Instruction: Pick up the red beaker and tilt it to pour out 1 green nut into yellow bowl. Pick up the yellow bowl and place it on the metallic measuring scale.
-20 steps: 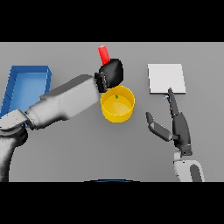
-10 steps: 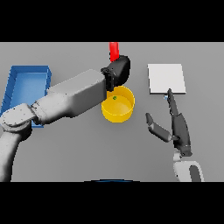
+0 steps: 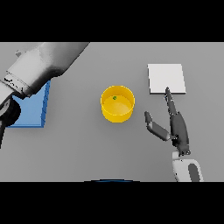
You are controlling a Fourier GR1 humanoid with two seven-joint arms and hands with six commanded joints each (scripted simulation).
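One green nut [image 3: 114, 98] lies inside the yellow bowl [image 3: 117, 104], which stands mid-tabletop [image 3: 87, 144]. Your right hand [image 3: 175, 127] rests just right of it, fingers straight, thumb spread toward the bowl. The measuring scale [image 3: 166, 78] sits beyond that hand, up and right of the bowl. The left arm [image 3: 43, 65] enters top left over the blue tray [image 3: 30, 116]; its hand and the red beaker are out of view. Open room surrounds the bowl.

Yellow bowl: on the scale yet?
No. The yellow bowl sits on the grey table, apart from the metallic measuring scale, which has nothing on it.
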